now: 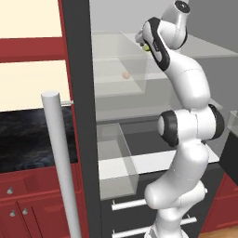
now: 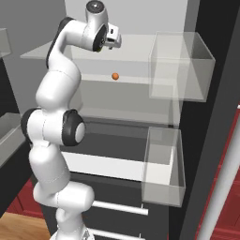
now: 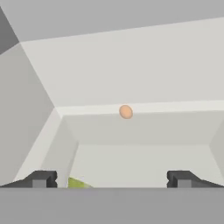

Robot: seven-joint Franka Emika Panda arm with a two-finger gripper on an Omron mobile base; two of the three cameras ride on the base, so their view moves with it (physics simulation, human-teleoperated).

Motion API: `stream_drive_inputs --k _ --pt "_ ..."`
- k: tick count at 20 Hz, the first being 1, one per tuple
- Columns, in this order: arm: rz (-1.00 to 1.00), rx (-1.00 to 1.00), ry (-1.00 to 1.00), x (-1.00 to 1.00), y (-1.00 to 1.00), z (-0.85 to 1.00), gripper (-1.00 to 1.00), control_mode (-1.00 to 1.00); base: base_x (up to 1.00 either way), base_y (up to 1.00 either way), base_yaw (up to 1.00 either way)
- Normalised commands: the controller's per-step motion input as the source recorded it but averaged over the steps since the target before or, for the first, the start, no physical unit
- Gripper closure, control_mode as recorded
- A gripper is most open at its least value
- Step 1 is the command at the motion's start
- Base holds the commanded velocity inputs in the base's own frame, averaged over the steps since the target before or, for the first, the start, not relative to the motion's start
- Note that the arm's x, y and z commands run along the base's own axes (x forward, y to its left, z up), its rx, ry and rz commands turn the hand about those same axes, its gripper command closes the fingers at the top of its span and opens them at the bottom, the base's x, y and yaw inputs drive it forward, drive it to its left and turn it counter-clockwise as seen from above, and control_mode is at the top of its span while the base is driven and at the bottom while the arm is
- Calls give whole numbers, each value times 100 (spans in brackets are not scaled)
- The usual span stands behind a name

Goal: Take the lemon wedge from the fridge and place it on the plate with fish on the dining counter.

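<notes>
Standing open, the fridge shows a pale interior with glass shelves and clear door bins; the bins look bare as far as I can see. A small orange ball sits alone on the middle shelf, well back from the edge; it shows also in the left base view and in the hand view.

The arm reaches up to the top shelf, and the gripper hangs there with its fingers spread wide apart, the lemon wedge between them and nothing touched. The lemon wedge lies just inside the left fingertip in the hand view, a yellow-green sliver cut off at the bottom edge. In the left base view a bit of the same yellow-green peeks out beside the hand, mostly hidden by the wrist. From the right base view the gripper is small and its fingers are hard to make out. A long silver door handle crosses the foreground, with red cabinets and a black worktop behind it.
</notes>
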Motion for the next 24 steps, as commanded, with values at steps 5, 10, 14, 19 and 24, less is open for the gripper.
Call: stream_drive_inputs --k 5,10,14,19,24 --pt "0 0 0 -30 0 -13 -100 -100 0 0 0" --pt "0 -7 0 31 33 -66 -100 -100 0 0 0" --pt "0 -9 -1 48 44 -64 100 -100 0 0 0" --pt "0 -2 -3 8 4 -8 100 -100 0 0 0" --pt "0 1 -4 -37 0 0 100 -100 0 0 0"
